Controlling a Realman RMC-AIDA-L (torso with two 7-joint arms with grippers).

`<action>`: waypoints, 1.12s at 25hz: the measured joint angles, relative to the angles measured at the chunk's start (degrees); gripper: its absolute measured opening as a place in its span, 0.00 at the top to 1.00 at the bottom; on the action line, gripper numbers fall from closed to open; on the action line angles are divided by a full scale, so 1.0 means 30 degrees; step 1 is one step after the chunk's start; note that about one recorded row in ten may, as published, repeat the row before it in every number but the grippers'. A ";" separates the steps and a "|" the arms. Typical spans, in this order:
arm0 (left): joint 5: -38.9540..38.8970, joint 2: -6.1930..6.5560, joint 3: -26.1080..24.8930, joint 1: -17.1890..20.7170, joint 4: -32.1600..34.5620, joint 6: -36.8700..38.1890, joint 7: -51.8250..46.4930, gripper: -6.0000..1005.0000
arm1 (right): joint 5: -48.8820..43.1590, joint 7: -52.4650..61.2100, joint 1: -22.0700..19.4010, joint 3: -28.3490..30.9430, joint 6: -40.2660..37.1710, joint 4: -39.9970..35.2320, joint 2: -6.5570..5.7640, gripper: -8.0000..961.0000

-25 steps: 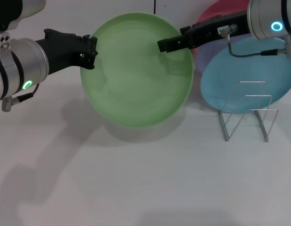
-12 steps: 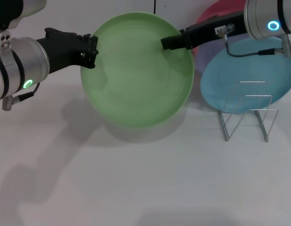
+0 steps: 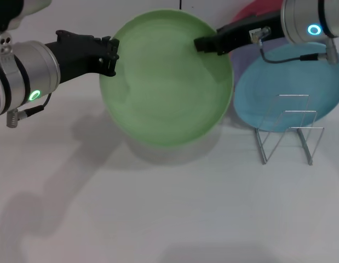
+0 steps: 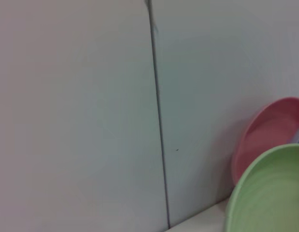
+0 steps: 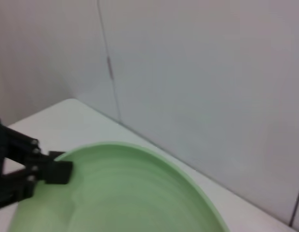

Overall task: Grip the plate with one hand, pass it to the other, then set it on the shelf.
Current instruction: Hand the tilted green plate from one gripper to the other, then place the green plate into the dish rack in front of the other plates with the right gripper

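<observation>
The light-green plate point(image 3: 164, 82) is held up above the table, its face toward me. My left gripper point(image 3: 110, 55), on the arm with the green light, is shut on the plate's left rim. In the right wrist view the same gripper point(image 5: 52, 171) clamps the rim of the plate point(image 5: 125, 193). My right gripper point(image 3: 202, 44), on the arm with the blue-white ring light, reaches over the plate's upper right part. The wire shelf point(image 3: 287, 131) stands on the table to the right. The plate's edge also shows in the left wrist view point(image 4: 275, 193).
A sky-blue plate point(image 3: 257, 104) leans behind the shelf. A pink-red plate point(image 3: 257, 10) leans on the wall behind it and also shows in the left wrist view point(image 4: 270, 130). The white table point(image 3: 158, 208) stretches in front.
The plate and my left gripper have shifted slightly right and up. My right gripper has partly closed, still over the plate's upper right part.
</observation>
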 joint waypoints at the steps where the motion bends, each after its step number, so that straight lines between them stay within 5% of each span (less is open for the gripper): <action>1: -0.0687 0.0028 -0.0053 0.0140 -0.0172 0.0135 0.0227 0.95 | -0.0349 0.0340 -0.0238 -0.0509 0.0331 -0.0484 0.0021 0.64; 5: -0.1828 0.0043 -0.0045 0.0303 -0.0363 0.0161 0.1255 0.95 | -0.0688 0.0630 -0.0383 -0.0832 0.0432 -0.0980 0.0023 0.78; 16: -0.4428 -0.0010 0.0064 0.0921 -0.1381 0.0086 0.3331 0.80 | -0.1603 0.1179 -0.0799 -0.1300 -0.0077 -0.1983 0.0125 0.84; 19: -0.4433 -0.0024 0.0065 0.1102 -0.1573 0.0121 0.3442 0.57 | -0.1622 0.1203 -0.0871 -0.1300 -0.0176 -0.2155 0.0135 0.84; 28: -0.4407 -0.0005 0.0054 0.2005 -0.2079 0.1176 0.3944 0.18 | -0.1821 0.1245 -0.1093 -0.1083 -0.0607 -0.3271 0.0147 0.89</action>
